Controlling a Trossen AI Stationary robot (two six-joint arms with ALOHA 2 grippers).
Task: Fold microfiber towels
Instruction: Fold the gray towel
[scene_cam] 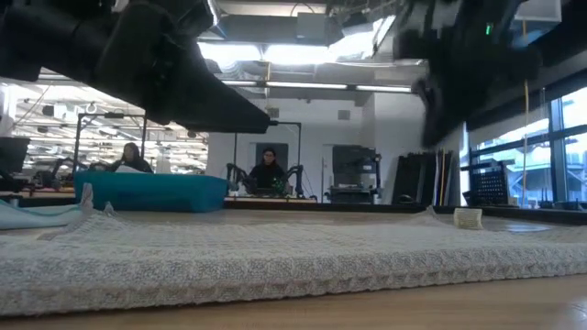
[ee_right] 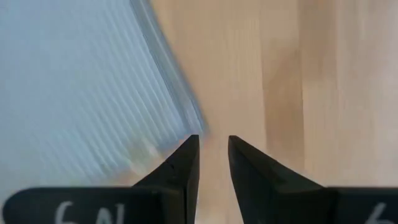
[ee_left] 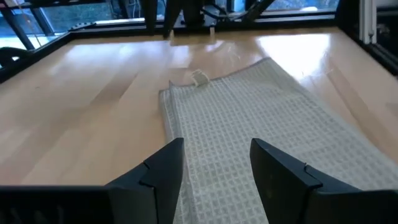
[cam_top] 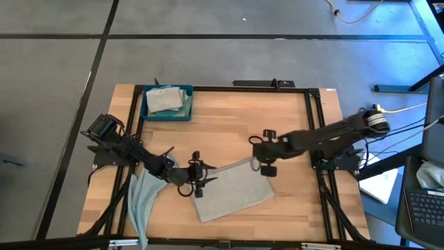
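Observation:
A light grey waffle-weave microfiber towel (cam_top: 232,189) lies spread flat on the wooden table, near the front middle. It also fills the low view's foreground (scene_cam: 275,257). My left gripper (cam_top: 200,182) is open at the towel's left end, and towel (ee_left: 249,118) shows between its fingers (ee_left: 217,146). My right gripper (cam_top: 266,167) hangs above the towel's far right corner, pointing steeply down. Its fingers (ee_right: 213,140) stand a little apart with bare wood between them, and the towel's edge (ee_right: 93,81) lies just beside them.
A teal tray (cam_top: 147,111) at the far left holds folded towels (cam_top: 165,98). Pale blue and teal towels (cam_top: 142,205) hang over the table's near left edge. Black frame rails (cam_top: 316,125) border the table. People sit in the room behind (scene_cam: 268,170).

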